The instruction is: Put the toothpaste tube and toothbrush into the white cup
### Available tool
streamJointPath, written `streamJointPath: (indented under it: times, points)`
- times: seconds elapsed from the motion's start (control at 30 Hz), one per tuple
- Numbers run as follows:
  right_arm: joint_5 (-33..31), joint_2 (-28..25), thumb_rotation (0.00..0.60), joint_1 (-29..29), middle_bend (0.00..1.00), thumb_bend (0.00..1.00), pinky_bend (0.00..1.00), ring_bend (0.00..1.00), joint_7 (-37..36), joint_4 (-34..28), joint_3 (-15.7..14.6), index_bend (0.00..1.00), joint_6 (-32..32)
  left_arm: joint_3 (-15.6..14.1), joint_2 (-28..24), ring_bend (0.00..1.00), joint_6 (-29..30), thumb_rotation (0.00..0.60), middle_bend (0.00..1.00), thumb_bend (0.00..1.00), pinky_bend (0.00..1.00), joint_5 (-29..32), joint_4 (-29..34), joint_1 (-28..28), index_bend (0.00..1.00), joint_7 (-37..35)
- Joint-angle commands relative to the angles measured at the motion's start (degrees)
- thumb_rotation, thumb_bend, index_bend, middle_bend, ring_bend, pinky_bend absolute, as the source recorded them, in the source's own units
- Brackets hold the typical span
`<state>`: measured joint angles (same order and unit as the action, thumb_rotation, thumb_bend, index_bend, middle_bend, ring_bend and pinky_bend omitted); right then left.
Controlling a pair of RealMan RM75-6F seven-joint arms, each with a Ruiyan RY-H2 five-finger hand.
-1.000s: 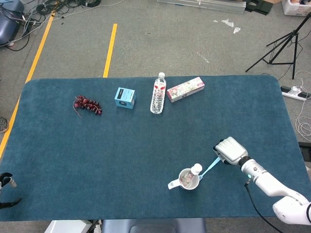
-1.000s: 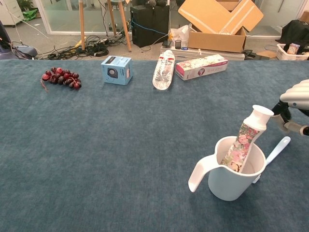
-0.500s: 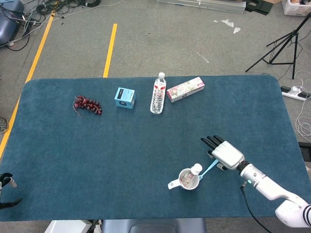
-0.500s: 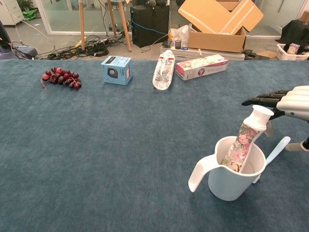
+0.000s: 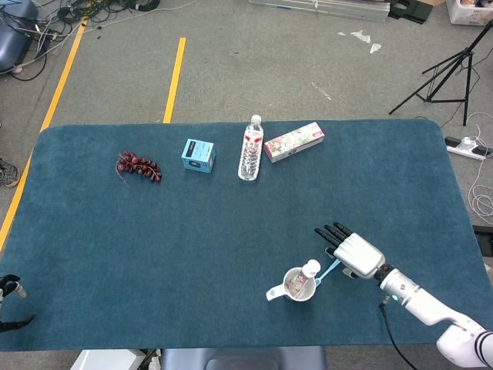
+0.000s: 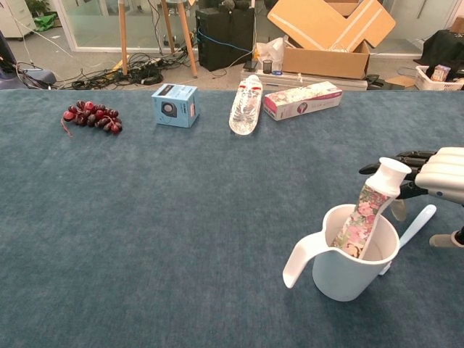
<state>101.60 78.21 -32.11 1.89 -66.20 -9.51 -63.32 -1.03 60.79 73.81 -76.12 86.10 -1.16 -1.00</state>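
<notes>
The white cup [image 6: 353, 270] [image 5: 297, 284] stands near the table's front right, its handle pointing left. A floral toothpaste tube [image 6: 367, 212] [image 5: 309, 270] stands tilted inside it, white cap up. The light blue toothbrush [image 6: 415, 228] [image 5: 331, 270] lies flat on the table at the cup's right side; its near end looks to be outside the cup. My right hand [image 6: 437, 172] [image 5: 351, 252] hovers just right of the tube's cap and above the brush, fingers stretched out flat and holding nothing. Only dark tips of my left hand [image 5: 9, 291] show at the head view's bottom left edge.
Along the far side of the blue table lie red grapes [image 6: 90, 114], a small blue box [image 6: 175, 104], a water bottle [image 6: 246, 104] on its side and a floral carton [image 6: 302, 99]. Cardboard boxes and cables sit on the floor beyond.
My right hand's fingers have gone from curled in to stretched flat, and the hand has shifted slightly toward the cup. The toothbrush, tube and cup have stayed put.
</notes>
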Motion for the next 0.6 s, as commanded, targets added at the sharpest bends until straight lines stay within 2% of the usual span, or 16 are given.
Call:
streamJointPath:
  times: [0.03,0.43,0.6]
  points:
    - [0.1,0.2,0.6,0.0,0.0,0.12,0.11,0.0,-0.1,0.2,-0.1,0.46,0.2,0.0,0.0,0.21,0.1,0.6,0.27,0.0,0.29,-0.1,0.0,0.0,0.49,-0.1]
    - [-0.3,1.8,0.6,-0.6,0.0,0.12,0.11,0.0,-0.3,1.0,-0.1,0.46,2.3,0.0,0.0,0.21,0.0,0.6,0.27,0.0,0.29,-0.1,-0.1,0.0,0.49,-0.3]
    - [-0.4,2.3,0.6,-0.9,0.0,0.18,0.11,0.0,-0.7,1.1,0.0,0.46,3.0,0.0,0.0,0.21,0.0,0.6,0.27,0.0,0.29,-0.1,-0.2,0.0,0.49,-0.4]
